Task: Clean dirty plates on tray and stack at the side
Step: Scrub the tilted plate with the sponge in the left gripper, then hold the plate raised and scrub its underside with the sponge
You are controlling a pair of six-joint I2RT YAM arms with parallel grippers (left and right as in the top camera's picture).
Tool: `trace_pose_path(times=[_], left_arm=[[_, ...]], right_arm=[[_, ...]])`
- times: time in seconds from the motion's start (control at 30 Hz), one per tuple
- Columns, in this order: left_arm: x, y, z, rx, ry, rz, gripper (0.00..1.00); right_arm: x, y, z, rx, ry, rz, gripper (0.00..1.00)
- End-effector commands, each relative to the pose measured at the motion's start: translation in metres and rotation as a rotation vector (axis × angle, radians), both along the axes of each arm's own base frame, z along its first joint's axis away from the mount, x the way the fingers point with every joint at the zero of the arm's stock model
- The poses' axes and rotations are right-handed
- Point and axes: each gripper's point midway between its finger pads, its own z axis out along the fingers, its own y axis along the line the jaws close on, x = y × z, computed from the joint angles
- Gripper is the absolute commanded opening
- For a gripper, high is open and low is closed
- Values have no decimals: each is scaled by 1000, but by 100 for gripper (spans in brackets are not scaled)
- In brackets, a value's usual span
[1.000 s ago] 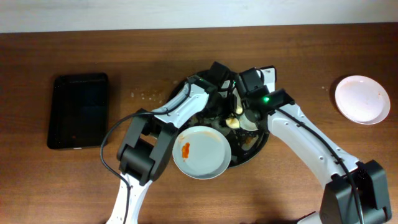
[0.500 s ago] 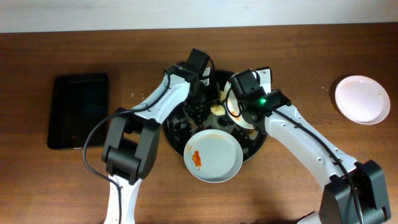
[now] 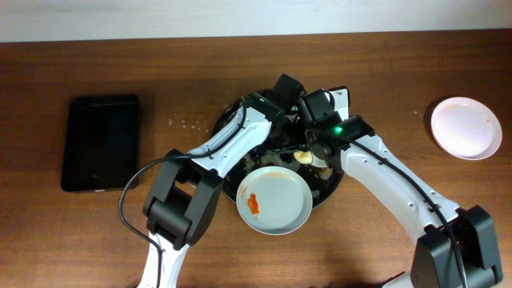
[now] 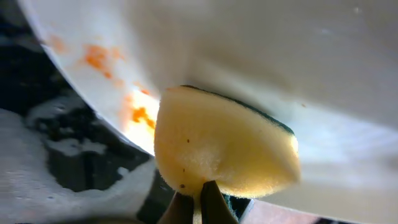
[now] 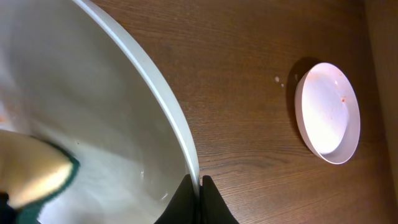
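My right gripper (image 5: 200,186) is shut on the rim of a white plate (image 5: 93,112) held tilted over the round black tray (image 3: 228,156). My left gripper (image 4: 198,204) is shut on a yellow sponge (image 4: 224,143), which presses against this plate's face (image 4: 280,50). Orange sauce smears (image 4: 96,57) lie left of the sponge. A second plate (image 3: 274,200) with a red-orange smear rests on the tray's front edge. A third plate (image 3: 466,128) lies flat on the table at the far right and also shows in the right wrist view (image 5: 328,112).
A smaller black rectangular tray (image 3: 102,142) lies at the left of the wooden table (image 3: 400,72). White foam (image 4: 37,137) sits in the round tray below the held plate. Both arms cross over that tray.
My left arm swung left off the plate and has come back right, with the sponge against the plate again. The smeared front plate shifted slightly right early on. My right gripper barely moved.
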Motion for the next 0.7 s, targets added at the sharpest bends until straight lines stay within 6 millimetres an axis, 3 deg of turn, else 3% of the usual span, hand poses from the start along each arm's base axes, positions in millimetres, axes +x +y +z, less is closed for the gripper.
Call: trace_pose_path(times=[0.0, 0.13, 0.33, 0.53, 0.67], left_arm=[[9, 8, -22, 64, -15, 18, 0], [14, 9, -40, 77, -11, 25, 0], [30, 23, -40, 79, -25, 70, 0], [47, 53, -40, 91, -7, 137, 0], [52, 60, -35, 61, 8, 151, 0]], right_arm=[[5, 1, 7, -7, -24, -8, 4], [4, 1, 7, -9, -20, -8, 4], [3, 0, 6, -11, -16, -8, 4], [2, 0, 6, -13, -12, -8, 4], [2, 0, 6, -13, -12, -8, 4]])
